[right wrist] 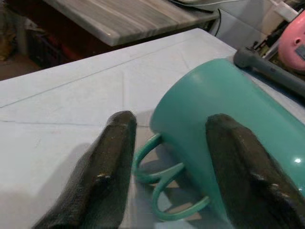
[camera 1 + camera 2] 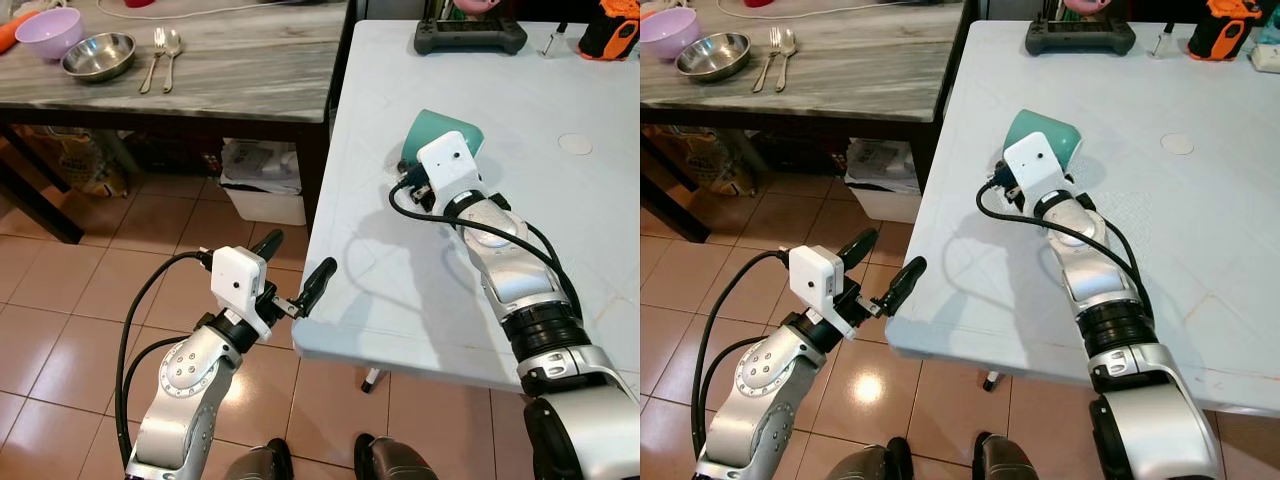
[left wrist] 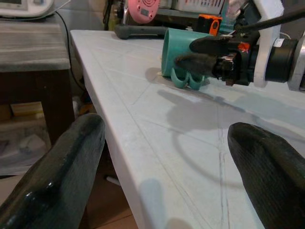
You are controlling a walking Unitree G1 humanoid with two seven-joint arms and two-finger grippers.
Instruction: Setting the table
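Observation:
A teal mug point(image 2: 441, 133) lies on its side on the white table point(image 2: 585, 225), its handle point(image 1: 162, 188) resting on the tabletop. My right gripper point(image 1: 167, 124) is open at the mug. One finger is beside the handle and the other is over the mug's body point(image 1: 238, 105). From the left wrist view the same black fingers point(image 3: 205, 45) reach the mug point(image 3: 178, 47) just above its handle. My left gripper point(image 2: 300, 252) is open and holds nothing. It hovers off the white table's front left corner, over the tiled floor.
A wooden table point(image 2: 250, 85) at the back left carries a purple bowl point(image 2: 48, 32), a steel bowl point(image 2: 98, 55), and a fork and spoon point(image 2: 160, 58). A black controller point(image 2: 470, 37) and an orange tool point(image 2: 610, 30) lie at the white table's far edge. A white bin point(image 2: 262, 190) stands under the wooden table.

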